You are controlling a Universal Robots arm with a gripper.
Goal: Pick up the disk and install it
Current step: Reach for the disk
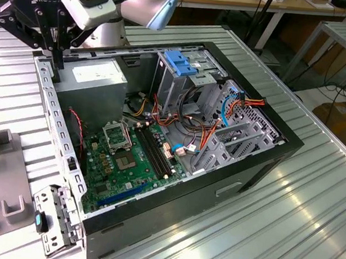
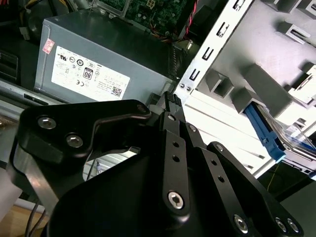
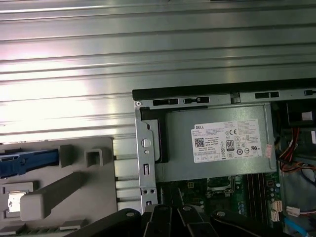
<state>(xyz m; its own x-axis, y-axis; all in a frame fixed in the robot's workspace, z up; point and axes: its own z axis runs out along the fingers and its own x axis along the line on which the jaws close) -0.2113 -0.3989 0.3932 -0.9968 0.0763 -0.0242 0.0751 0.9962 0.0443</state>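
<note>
The gripper [image 1: 56, 71] was seen with its black fingers [image 2: 170, 98] drawn together at the tips and nothing held between them. It was hung over a corner of the open computer case [image 1: 169, 225] at the exterior view's left, close above the perforated metal rim [image 1: 59, 127]; whether the rim was touched could not be told. Just beside it, inside the case, the power supply [image 2: 108, 54] was set. This was a large grey box on which a white sticker [image 3: 227, 142] was carried, covered with small black print, a square code patch and rows of round certification marks, with a small pink tag [image 2: 48, 46] fixed near one corner. The disk [image 2: 264, 133] was laid outside the case in a grey fixture plate [image 3: 101, 197] on the ribbed metal table [image 1: 292, 228], apart from the fingers. It was made out in both wrist views by its blue rail, and in the second wrist view a strip of pale body was seen beside that rail. Farther into the case the green motherboard [image 1: 126, 162] was exposed flat on the floor. Beyond it a metal drive cage [image 1: 168, 89] was stood upright, topped by a light-blue latch [image 1: 181, 62]. Red and orange cables [image 1: 244, 103] were strung across the bay at the exterior view's right.
</note>
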